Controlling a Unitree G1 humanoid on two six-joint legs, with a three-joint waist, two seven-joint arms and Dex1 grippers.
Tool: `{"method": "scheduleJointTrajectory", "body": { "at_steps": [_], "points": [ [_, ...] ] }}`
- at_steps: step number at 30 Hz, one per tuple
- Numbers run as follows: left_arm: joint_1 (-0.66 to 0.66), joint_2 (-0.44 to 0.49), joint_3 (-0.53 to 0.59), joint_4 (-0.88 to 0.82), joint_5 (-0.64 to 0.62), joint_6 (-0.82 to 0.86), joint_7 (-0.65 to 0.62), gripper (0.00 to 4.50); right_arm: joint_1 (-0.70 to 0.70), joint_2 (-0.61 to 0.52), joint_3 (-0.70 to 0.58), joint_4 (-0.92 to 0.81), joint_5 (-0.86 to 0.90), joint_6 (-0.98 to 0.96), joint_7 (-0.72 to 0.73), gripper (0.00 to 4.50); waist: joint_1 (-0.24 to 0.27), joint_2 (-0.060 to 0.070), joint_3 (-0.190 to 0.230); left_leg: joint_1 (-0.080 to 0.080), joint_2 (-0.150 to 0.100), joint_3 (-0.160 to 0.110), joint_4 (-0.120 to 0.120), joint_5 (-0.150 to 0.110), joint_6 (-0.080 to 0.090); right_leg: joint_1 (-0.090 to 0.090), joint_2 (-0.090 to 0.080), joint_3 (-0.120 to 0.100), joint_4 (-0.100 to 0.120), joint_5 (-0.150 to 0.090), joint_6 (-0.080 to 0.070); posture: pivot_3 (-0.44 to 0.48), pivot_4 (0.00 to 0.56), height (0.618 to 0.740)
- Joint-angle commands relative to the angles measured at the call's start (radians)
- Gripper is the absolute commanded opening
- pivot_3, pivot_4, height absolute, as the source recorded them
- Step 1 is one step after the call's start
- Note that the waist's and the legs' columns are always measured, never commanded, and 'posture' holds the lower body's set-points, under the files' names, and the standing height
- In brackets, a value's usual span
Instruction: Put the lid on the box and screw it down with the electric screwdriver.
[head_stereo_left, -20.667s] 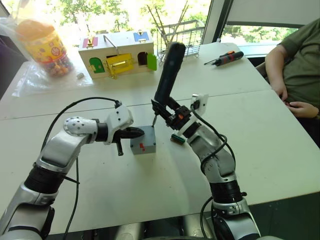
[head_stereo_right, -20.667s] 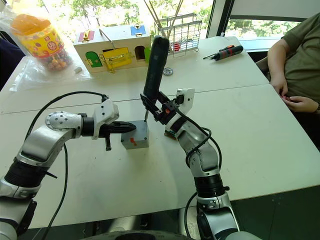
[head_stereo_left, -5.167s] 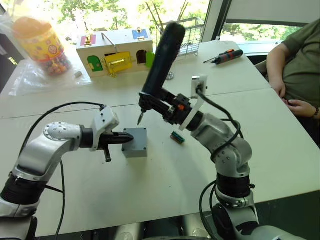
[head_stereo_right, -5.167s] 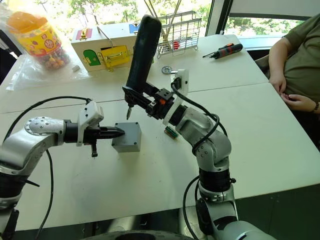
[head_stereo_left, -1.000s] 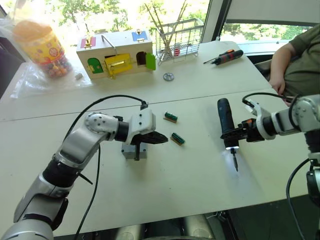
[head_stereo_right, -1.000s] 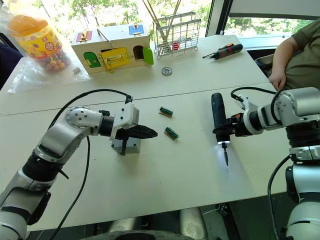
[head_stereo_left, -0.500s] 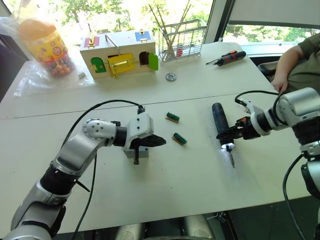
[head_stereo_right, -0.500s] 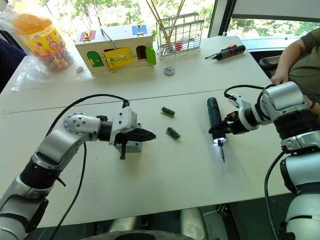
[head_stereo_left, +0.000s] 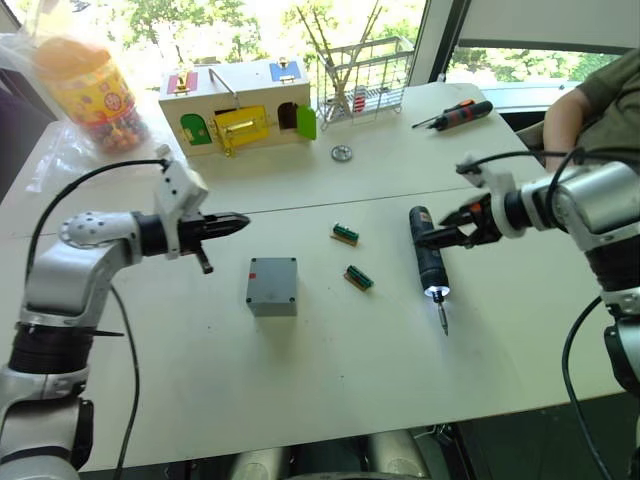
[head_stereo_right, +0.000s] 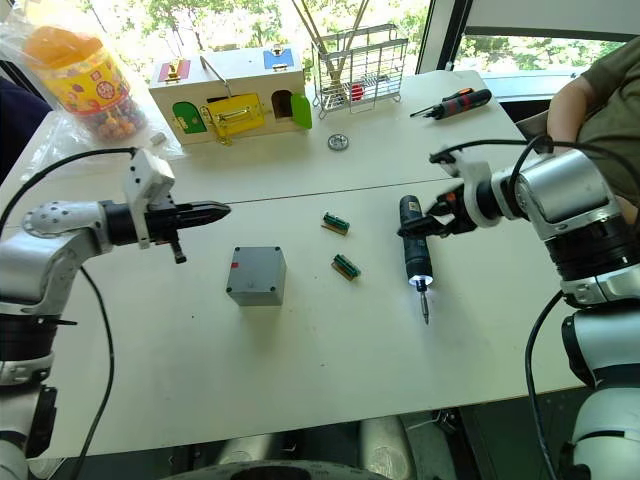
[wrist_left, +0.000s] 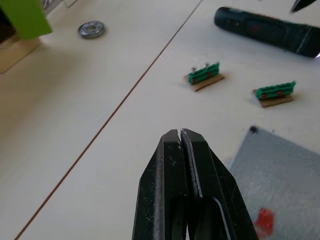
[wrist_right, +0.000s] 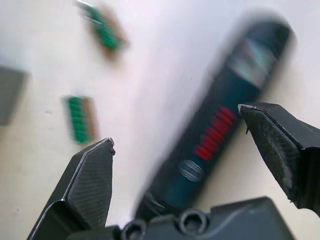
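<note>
The grey box (head_stereo_left: 270, 305) stands mid-table with the flat grey lid (head_stereo_left: 273, 280) lying on top of it; a small red mark shows on one side. My left gripper (head_stereo_left: 235, 220) hovers up and to the left of the box, apart from it, its fingers (wrist_left: 172, 150) pressed shut on nothing. The black electric screwdriver (head_stereo_left: 428, 262) lies flat on the table to the right, bit toward the front edge, its tip light on. My right gripper (head_stereo_left: 440, 232) stands open over the tool's rear end, fingers (wrist_right: 92, 180) on either side of the screwdriver (wrist_right: 220, 125) without touching it.
Two green terminal blocks (head_stereo_left: 345, 234) (head_stereo_left: 358, 278) lie between box and screwdriver. At the back stand a wooden box with coloured doors (head_stereo_left: 235, 105), a wire rack (head_stereo_left: 365, 75), a candy jar (head_stereo_left: 90, 90), a washer (head_stereo_left: 342, 153) and a red-and-black hand screwdriver (head_stereo_left: 455, 115). A person's arm (head_stereo_left: 590, 100) is at the far right.
My left gripper has pulled back off the box to the left. My right gripper has opened and let go of the electric screwdriver, which now lies on the table.
</note>
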Motion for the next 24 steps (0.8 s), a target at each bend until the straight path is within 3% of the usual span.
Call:
{"method": "scheduleJointTrajectory", "body": {
  "at_steps": [1, 4, 8, 15, 24],
  "points": [
    [0.017, 0.018, 0.005, 0.045, 0.028, -0.030, -0.004, 0.00, 0.135, 0.085, -0.024, -0.295, 0.085, -0.004, -0.028, 4.48, 0.003, -0.002, -0.001, 0.000, 0.000, -0.001, 0.000, 0.000, 0.000, 0.001, 0.000, -0.001, 0.000, 0.000, 0.000, 0.000, 0.150, 0.740],
    [0.088, 0.040, -0.038, 0.008, 0.067, -0.039, -0.016, 0.00, 0.276, 0.213, -0.024, -0.439, 0.123, 0.030, -0.126, 4.48, 0.005, -0.003, -0.001, 0.000, -0.001, -0.002, 0.002, 0.000, -0.001, 0.003, -0.001, -0.001, 0.000, 0.000, 0.000, 0.000, 0.150, 0.740],
    [0.165, 0.057, -0.052, -0.096, 0.065, 0.008, -0.007, 0.00, 0.385, 0.377, 0.019, -0.478, 0.105, 0.046, -0.262, 4.48, 0.003, -0.004, -0.001, 0.000, -0.002, -0.002, 0.004, 0.001, -0.001, 0.003, -0.002, 0.001, 0.001, 0.000, 0.000, 0.000, 0.150, 0.740],
    [0.206, 0.035, -0.081, -0.227, 0.033, 0.092, 0.010, 0.00, 0.375, 0.505, 0.052, -0.412, 0.064, 0.034, -0.366, 4.48, 0.001, -0.004, -0.001, 0.000, -0.002, -0.002, 0.003, 0.001, -0.001, 0.003, -0.001, 0.000, 0.001, 0.000, 0.000, 0.000, 0.150, 0.740],
    [0.094, -0.040, -0.203, -0.117, 0.119, 0.009, 0.007, 0.00, 0.373, 0.596, 0.105, -0.398, 0.084, 0.064, -0.376, 4.48, 0.004, -0.004, -0.001, 0.001, -0.002, -0.003, 0.002, 0.001, -0.002, 0.003, -0.001, -0.001, 0.001, 0.000, 0.000, 0.000, 0.150, 0.740]
  ]
}}
